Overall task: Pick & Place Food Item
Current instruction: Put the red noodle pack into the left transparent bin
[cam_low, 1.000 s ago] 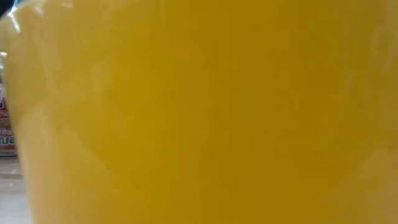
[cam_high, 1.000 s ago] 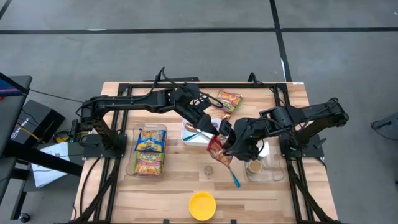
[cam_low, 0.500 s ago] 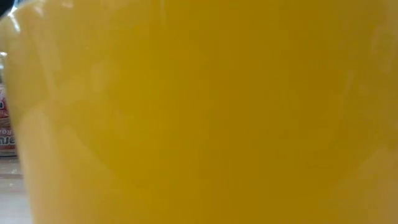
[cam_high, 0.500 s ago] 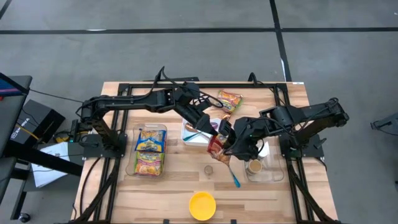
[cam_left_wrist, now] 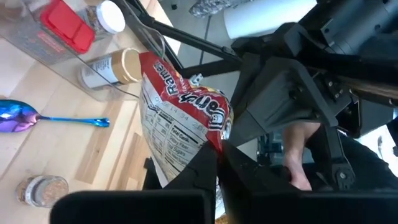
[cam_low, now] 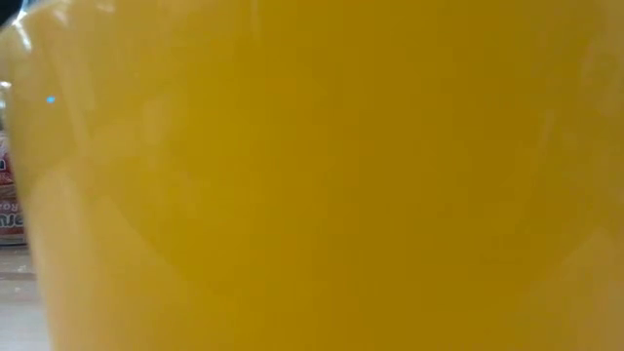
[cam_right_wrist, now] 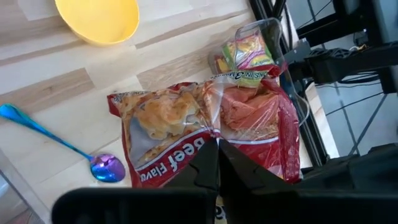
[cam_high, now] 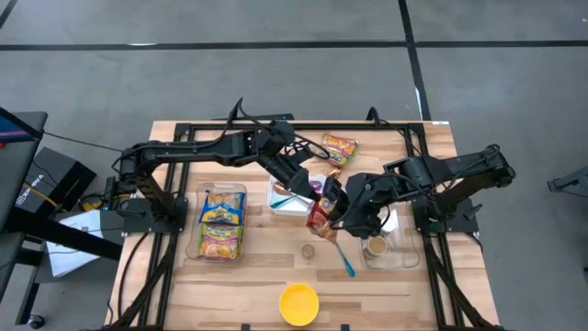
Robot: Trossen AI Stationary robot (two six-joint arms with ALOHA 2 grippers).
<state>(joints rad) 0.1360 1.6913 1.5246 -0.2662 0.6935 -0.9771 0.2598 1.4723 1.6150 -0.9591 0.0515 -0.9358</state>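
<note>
A red ramen packet (cam_high: 320,217) hangs over the table's middle between both grippers. My left gripper (cam_high: 322,193) reaches in from the far left and is shut on the packet's far end. My right gripper (cam_high: 336,219) comes from the right and is shut on the packet's right side. The left wrist view shows the packet's printed back (cam_left_wrist: 177,118), the right wrist view its front (cam_right_wrist: 186,124). A yellow bowl (cam_low: 312,175) fills the low view and hides nearly everything else there. My left gripper pinches the packet's edge (cam_left_wrist: 210,140) between its two fingers, at the end nearest it. The packet stands clear of the table, crumpled around the hold. My right gripper pinches the packet's long edge near its middle (cam_right_wrist: 211,134) between its two fingers. The foil is gathered into creases there, and the packet is lifted clear of the table.
A clear bin of ramen packets (cam_high: 220,225) sits at the left, a white tray (cam_high: 283,196) beside the grippers, another packet (cam_high: 338,147) at the far side. A blue spoon (cam_high: 347,265), a small jar (cam_high: 309,250), the yellow bowl (cam_high: 299,303) and a clear container (cam_high: 393,246) lie nearby.
My left gripper has shut on the packet's far end while my right gripper has kept its hold. The packet stays lifted in nearly the same place.
</note>
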